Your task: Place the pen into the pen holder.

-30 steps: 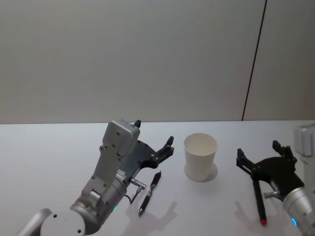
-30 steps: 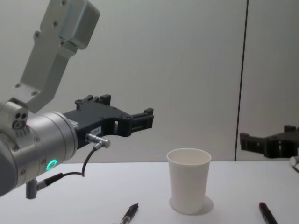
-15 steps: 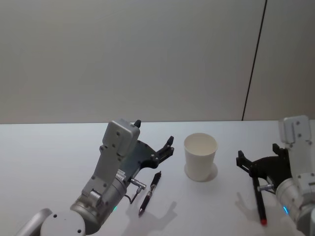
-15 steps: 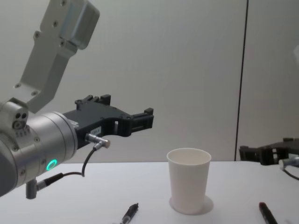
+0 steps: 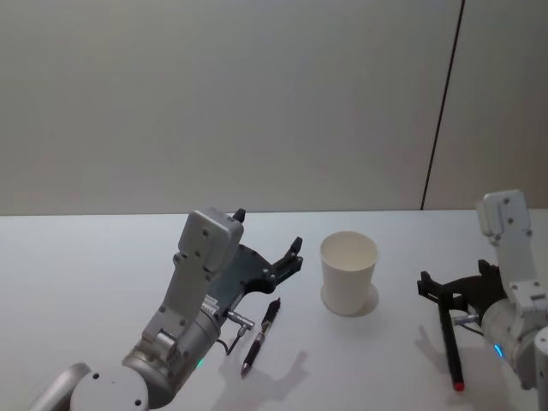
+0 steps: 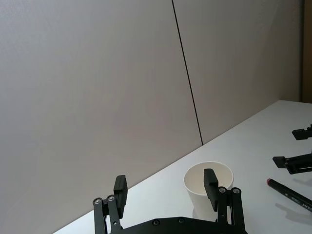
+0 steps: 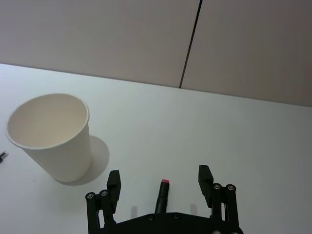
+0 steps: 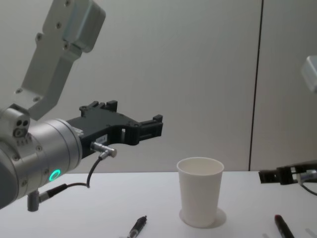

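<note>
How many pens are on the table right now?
2. One pen lies left of the pen holder, by the left gripper; the red-tipped pen lies right of it, under the right gripper.

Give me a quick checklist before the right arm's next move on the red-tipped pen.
1. Right end effector open: ok, its fingers stand apart in the right wrist view.
2. Lined up on the red-tipped pen: ok, the pen lies midway between the two fingers.
3. Low enough to close: not ok, the chest view shows it above the pen.
4. Pen holder upright and empty: ok.
5. Left end effector out of the way: ok, raised on the holder's left, open, near the black pen.
</note>
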